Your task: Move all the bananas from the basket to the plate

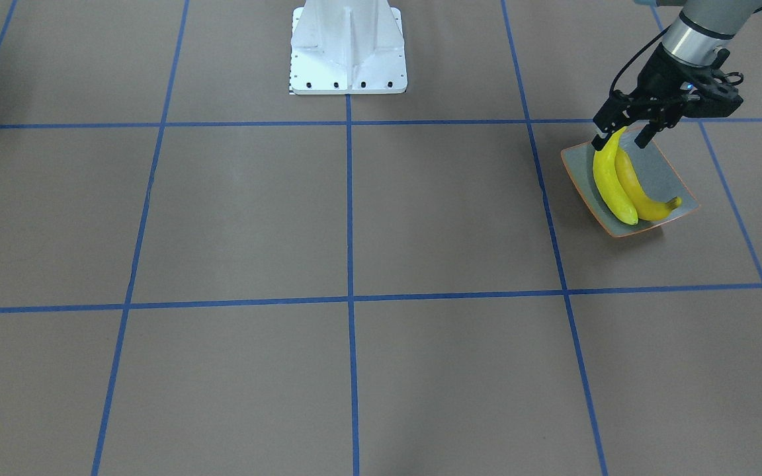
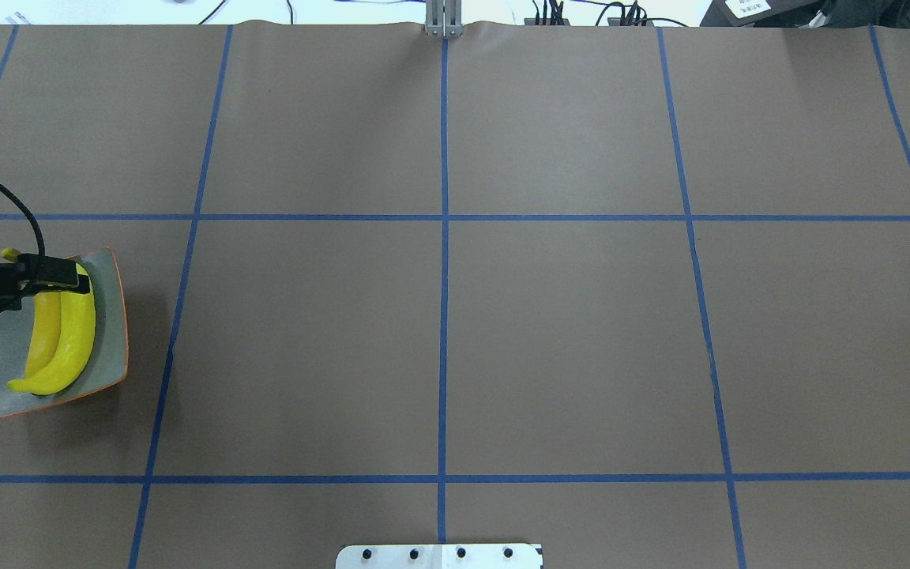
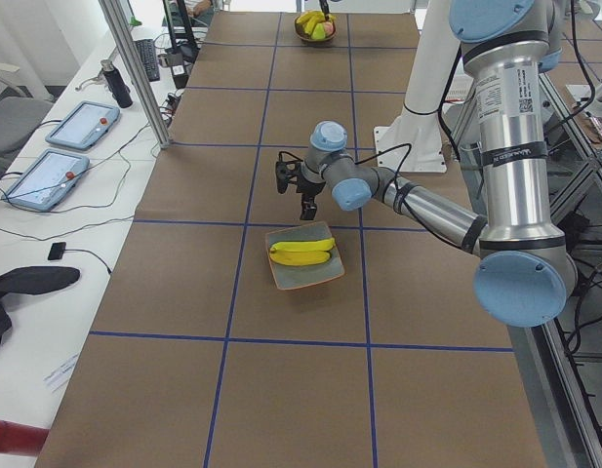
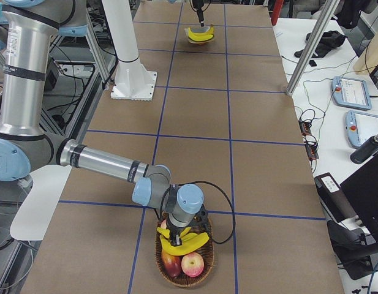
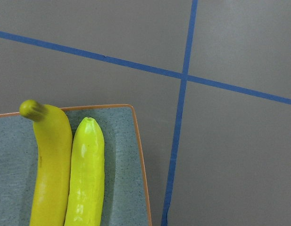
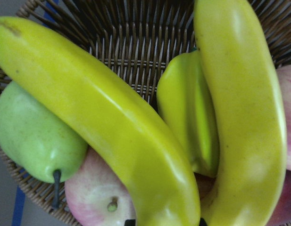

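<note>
Score at that moment stood at two and two, folks. Over on the robot's left, the plate sat on the bench. A brighter banana and a deeper yellow banana lay side by side on it, pressed together along their length. The deeper one's stubby stem pointed away from the white robot base. The left fingers hung in the air over the plate, clear above the fruit. They were spread well apart and gripped nothing at all. Their wrist camera looked down past one corner of the plate to where two blue tape lines crossed. Away at the other end of the bench, on the robot's right, the basket held the other pair. A long banana lay slantwise across a green pear and a pinkish apple. A second banana sat beside a pale green fruit. The right fingers were right down at the basket, over the topmost banana. That wrist camera sat so close that fruit filled much of its view, and I could not tell whether those fingers were closed on the banana or standing open around it.
</note>
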Available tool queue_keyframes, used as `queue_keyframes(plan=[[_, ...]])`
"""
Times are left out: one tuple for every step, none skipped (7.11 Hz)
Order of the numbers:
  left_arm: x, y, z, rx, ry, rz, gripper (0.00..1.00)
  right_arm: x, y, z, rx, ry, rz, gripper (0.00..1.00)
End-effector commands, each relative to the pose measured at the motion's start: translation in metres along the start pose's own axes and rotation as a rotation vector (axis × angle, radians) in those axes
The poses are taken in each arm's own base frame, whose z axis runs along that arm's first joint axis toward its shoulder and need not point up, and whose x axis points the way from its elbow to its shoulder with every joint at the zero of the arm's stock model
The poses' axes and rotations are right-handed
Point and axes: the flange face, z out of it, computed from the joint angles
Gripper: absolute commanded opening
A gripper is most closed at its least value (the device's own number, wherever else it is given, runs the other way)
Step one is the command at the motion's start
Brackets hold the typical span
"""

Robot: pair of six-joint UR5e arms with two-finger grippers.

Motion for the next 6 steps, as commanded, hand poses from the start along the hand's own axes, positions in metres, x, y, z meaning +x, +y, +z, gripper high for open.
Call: queue_keyframes(plan=[[0.001, 0.0, 0.0, -0.001, 0.002, 0.001, 1.0, 0.0, -0.005, -0.029, 0.058, 0.007, 0.011, 0.0], [0.003, -0.001, 0.0, 0.001, 0.006, 0.003, 1.0, -0.003, -0.01, -0.041, 0.067, 0.006, 0.016, 0.0], [0.004, -0.001, 0.0, 0.0, 0.008, 0.004, 1.0, -0.001, -0.011, -0.05, 0.079, -0.005, 0.033, 0.0], [0.004, -0.001, 0.0, 0.0, 0.009, 0.004, 1.0, -0.001, -0.013, -0.052, 0.087, -0.015, 0.034, 0.0], [0.004, 0.0, -0.001, -0.001, 0.01, 0.004, 1.0, 0.001, -0.011, -0.047, 0.082, -0.021, 0.038, 0.0], [0.004, -0.001, 0.0, -0.002, 0.009, 0.004, 1.0, 0.003, -0.007, -0.047, 0.088, -0.023, 0.041, 0.0]])
